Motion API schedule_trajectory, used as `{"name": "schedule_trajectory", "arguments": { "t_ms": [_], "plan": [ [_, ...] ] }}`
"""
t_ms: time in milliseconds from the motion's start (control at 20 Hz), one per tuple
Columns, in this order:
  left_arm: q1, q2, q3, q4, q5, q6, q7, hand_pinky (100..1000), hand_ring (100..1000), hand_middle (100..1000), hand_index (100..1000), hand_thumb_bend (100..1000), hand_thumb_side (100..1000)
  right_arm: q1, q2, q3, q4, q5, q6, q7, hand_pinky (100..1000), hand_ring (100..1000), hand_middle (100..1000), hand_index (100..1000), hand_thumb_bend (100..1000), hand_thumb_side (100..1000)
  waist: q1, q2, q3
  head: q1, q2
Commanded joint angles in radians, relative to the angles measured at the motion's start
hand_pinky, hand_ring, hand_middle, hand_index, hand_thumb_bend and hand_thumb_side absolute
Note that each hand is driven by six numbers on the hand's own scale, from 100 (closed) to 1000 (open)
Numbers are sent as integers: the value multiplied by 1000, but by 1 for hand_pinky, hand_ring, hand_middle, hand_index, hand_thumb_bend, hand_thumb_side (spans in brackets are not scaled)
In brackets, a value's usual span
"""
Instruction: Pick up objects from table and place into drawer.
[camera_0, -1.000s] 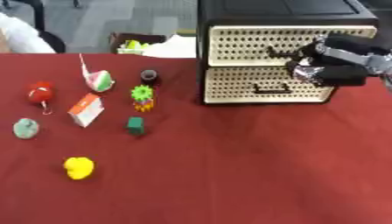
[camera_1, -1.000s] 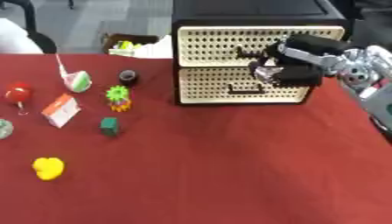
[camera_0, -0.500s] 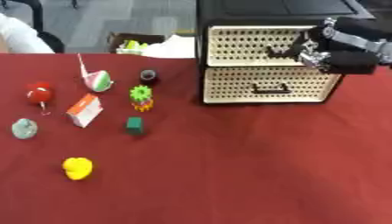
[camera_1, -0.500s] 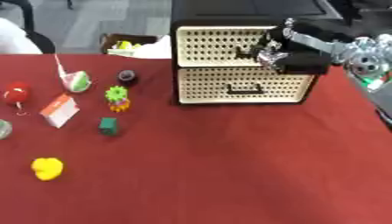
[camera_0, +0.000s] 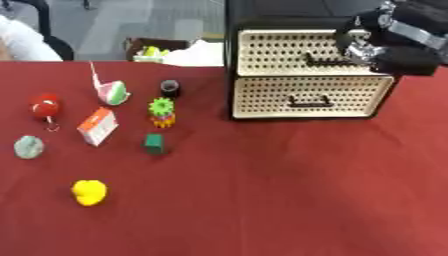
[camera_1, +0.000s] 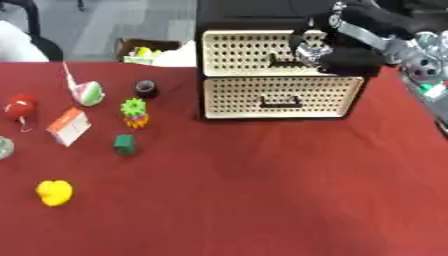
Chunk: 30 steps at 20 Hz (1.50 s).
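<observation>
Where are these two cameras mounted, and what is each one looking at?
Left eye view: in the robot's head, looking down at the red table, the toys at left and the drawer cabinet; only the right hand shows, at the upper drawer's handle.
Right eye view: beside it, same aim; more of the right arm shows.
Both share the table, cabinet, yellow toy and green block.

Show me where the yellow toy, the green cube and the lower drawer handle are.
yellow toy (camera_0: 88, 192), left eye view, its middle.
green cube (camera_0: 155, 144), left eye view, its front face.
lower drawer handle (camera_0: 310, 102), left eye view, the bar's middle.
</observation>
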<state>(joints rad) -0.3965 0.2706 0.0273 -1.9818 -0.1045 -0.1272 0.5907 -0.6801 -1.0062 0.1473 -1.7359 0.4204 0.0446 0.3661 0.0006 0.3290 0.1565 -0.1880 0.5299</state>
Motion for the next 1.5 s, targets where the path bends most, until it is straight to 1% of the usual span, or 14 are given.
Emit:
{"name": "schedule_trajectory", "arguments": {
  "t_ms": [50,450,1100,1500],
  "plan": [
    [-15,11,0,-18,5,-1,-2,470,580,614,767,100,827,-12,-36,-1,4,31,-8,-3,100,100,100,814,100,1000,-1,-13,3,-6,-14],
    [-16,10,0,-18,5,-1,-2,470,580,614,766,100,828,-11,-30,15,24,79,-24,11,100,100,100,817,100,1000,-2,-8,6,-9,-18],
    [-14,8,0,-18,6,0,-3,470,579,614,765,100,828,0,-32,18,33,156,-36,-21,100,100,100,820,100,1000,0,-7,4,-9,-22],
    [-15,6,0,-18,7,-1,-3,470,579,614,764,100,829,6,-25,33,39,166,-44,-7,100,100,100,814,100,1000,0,-5,6,-11,-24]
  ]
}}
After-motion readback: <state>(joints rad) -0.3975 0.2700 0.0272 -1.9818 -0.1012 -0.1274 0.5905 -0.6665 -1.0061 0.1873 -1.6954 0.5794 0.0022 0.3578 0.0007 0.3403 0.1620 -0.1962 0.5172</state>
